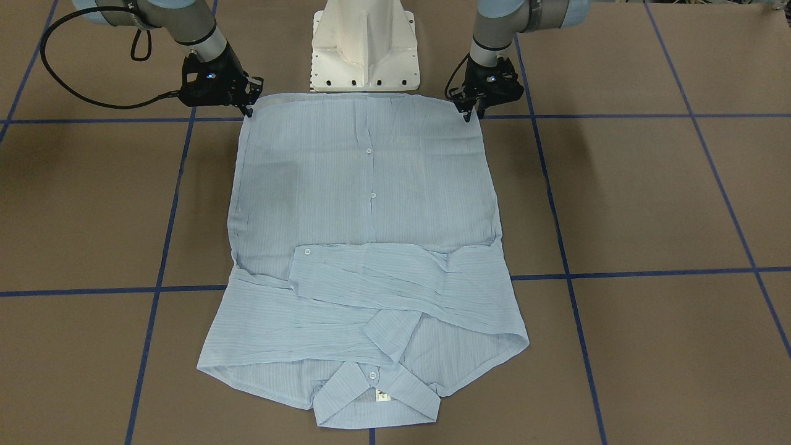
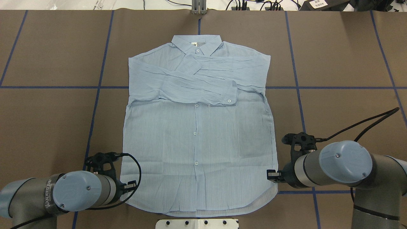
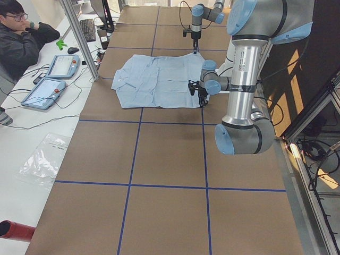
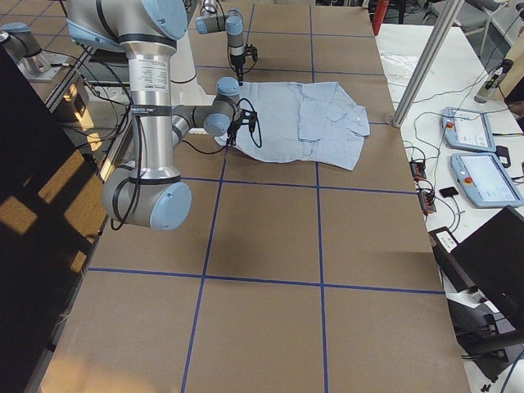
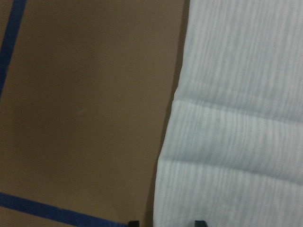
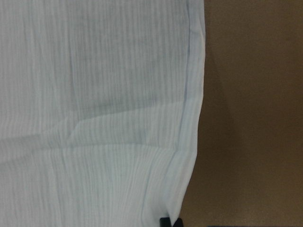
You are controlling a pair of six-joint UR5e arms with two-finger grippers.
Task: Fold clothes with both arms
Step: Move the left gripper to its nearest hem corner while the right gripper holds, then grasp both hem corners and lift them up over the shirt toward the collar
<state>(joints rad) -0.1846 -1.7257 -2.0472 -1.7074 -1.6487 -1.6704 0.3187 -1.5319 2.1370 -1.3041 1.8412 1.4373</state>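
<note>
Shirt (image 1: 371, 204) lies flat on the brown worktop (image 1: 649, 198), front up and buttoned. Collar (image 1: 377, 402) is on the side away from the robot, white neck tag (image 1: 383, 396) showing. Both sleeves (image 1: 395, 278) are folded in across the chest and overlap each other, with one cuff (image 1: 307, 251) and its button on top. Hem sits just in front of the white pedestal (image 1: 366, 49). Cloth is mostly smooth, with light creases near the hem.

Left tool (image 1: 473, 115) is at the hem corner on the robot's left, pointing down at the worktop. It is released: its wrist camera shows the two fingertips (image 5: 134, 222) apart, one over bare worktop and one over cloth, with the shirt's side edge between them.

Right tool (image 1: 249, 110) is at the opposite hem corner. In its wrist camera the fingertips (image 6: 164, 221) are nearly together, right on the shirt's side edge. It reads as clenched on that edge, though the actual contact is cut off by the bottom of the frame.

Blue tape lines (image 1: 618, 115) grid the worktop, and one runs under the shirt at chest level. In the left side view a person (image 3: 21, 37) sits beyond the collar end of the worktop, with two tablet pendants (image 3: 45, 93) on a white bench.
</note>
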